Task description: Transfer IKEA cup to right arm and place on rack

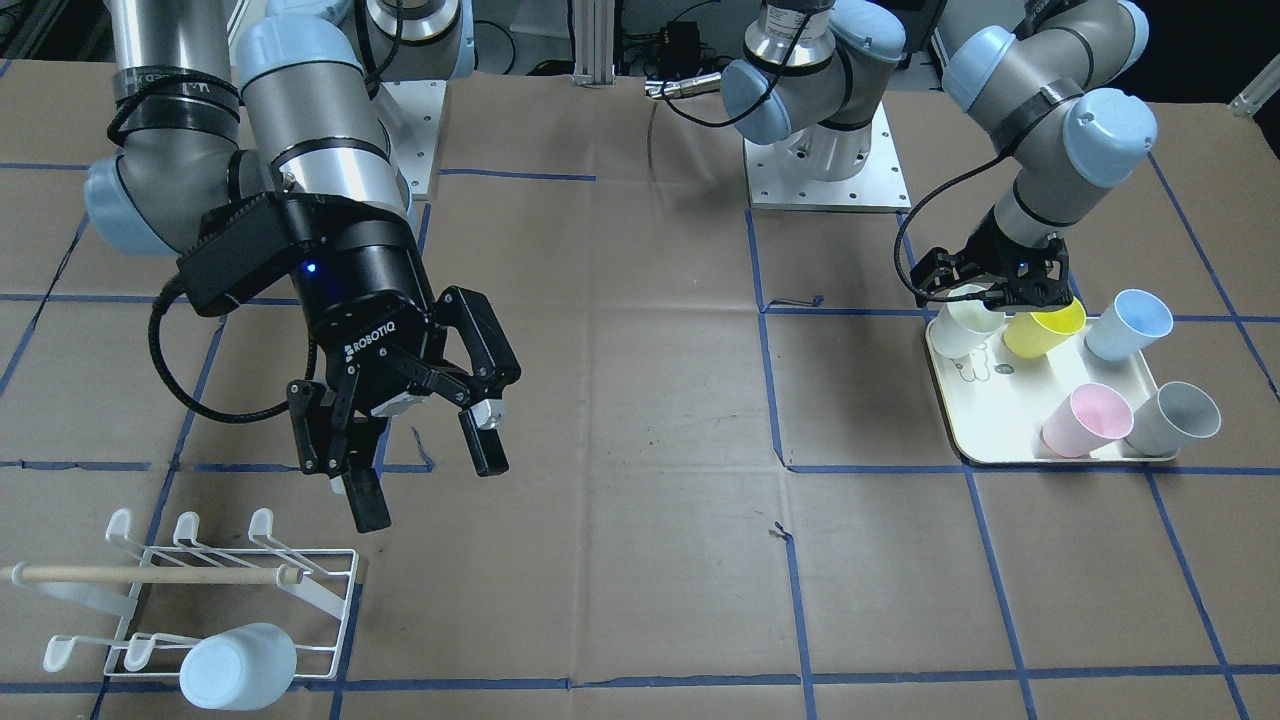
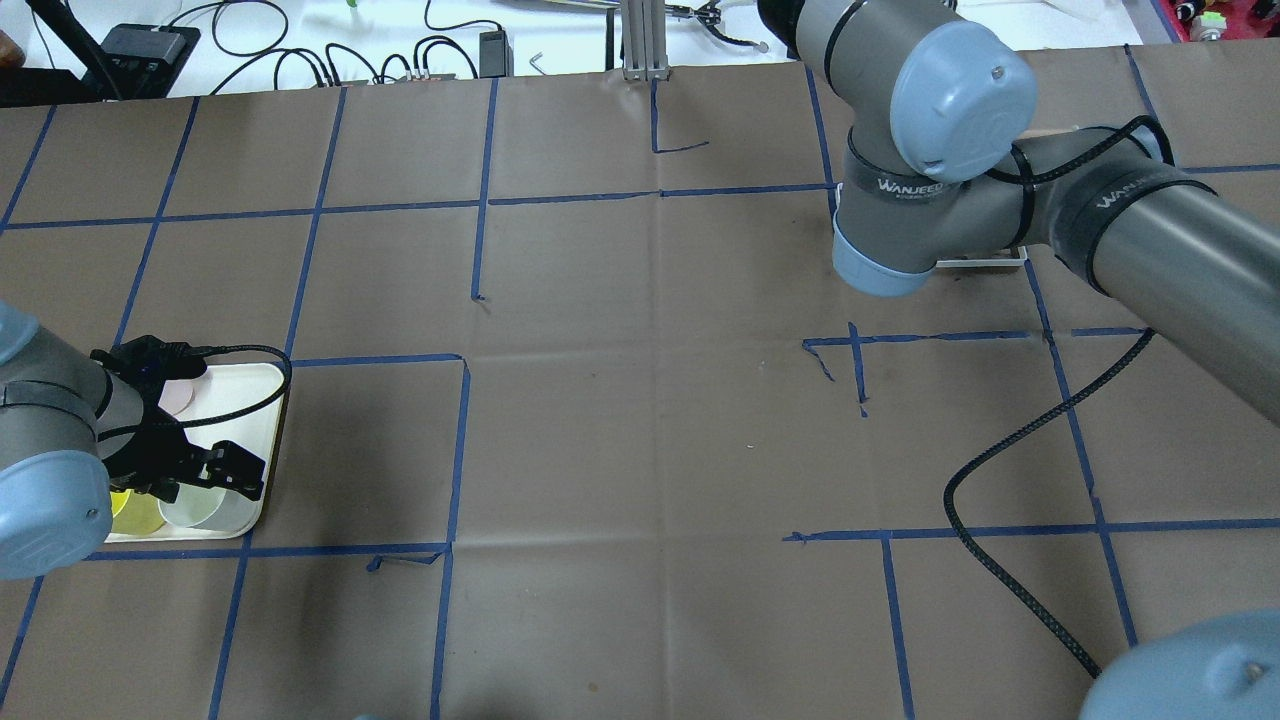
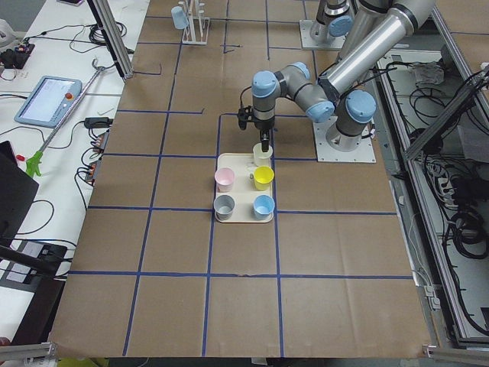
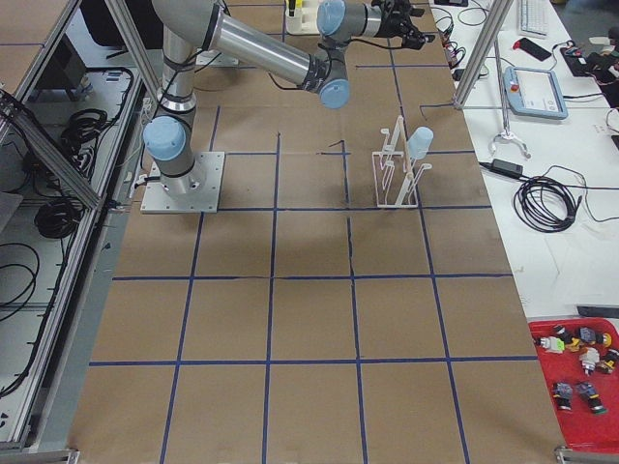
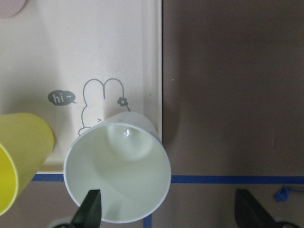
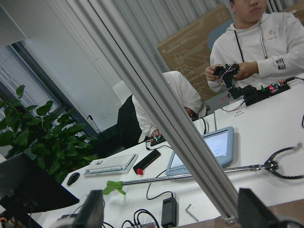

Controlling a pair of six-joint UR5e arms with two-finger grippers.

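The left tool [image 5: 171,211] hangs over the white cup [image 5: 118,171], fingers spread wide. One fingertip sits inside the cup's mouth at about 7 o'clock; the other is well outside the wall, over the brown desk [image 1: 640,450]. Whether a finger touches the rim cannot be told.

The cup stands mouth-up on a corner of the cream tray [image 5: 123,57], partly covering its rabbit drawing, with a yellow cup [image 5: 19,156] just beside it at 9 o'clock.

In the front-facing view the right tool [image 1: 430,488] hangs above the desk, fingers apart and empty. At 7 o'clock from it lies the white wire rack [image 1: 320,590], with a pale blue cup [image 1: 238,665] on one prong.
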